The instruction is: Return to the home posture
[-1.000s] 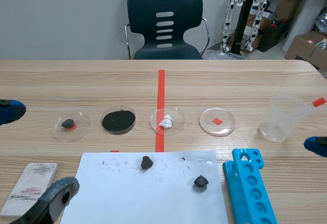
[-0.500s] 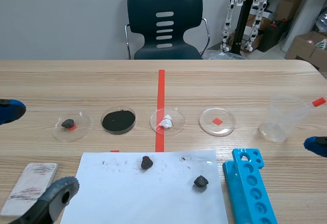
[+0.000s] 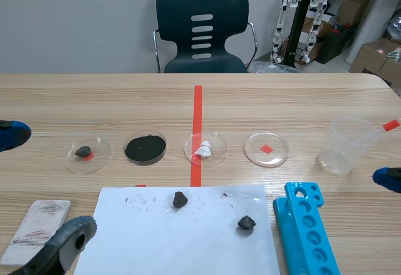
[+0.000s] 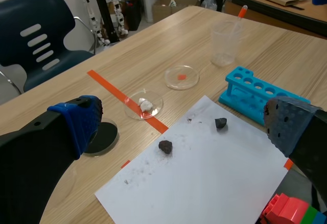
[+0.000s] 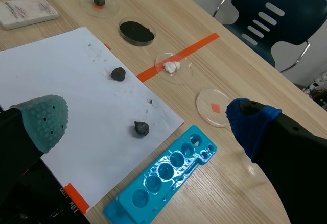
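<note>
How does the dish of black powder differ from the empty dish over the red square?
The round clear dish of black powder is dark inside; the empty round clear dish shows a red tape square through it. The powder dish lies left of the red tape line, the empty dish right. Both are shallow and round.

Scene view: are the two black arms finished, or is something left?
Nearly done, it seems. The left jaws and right jaws hang open at the wooden table's sides, holding nothing; the two dark rocks lie on the white paper sheet. In hand: nothing. Left: perhaps a last settling; the exact home pose I cannot judge.
</note>
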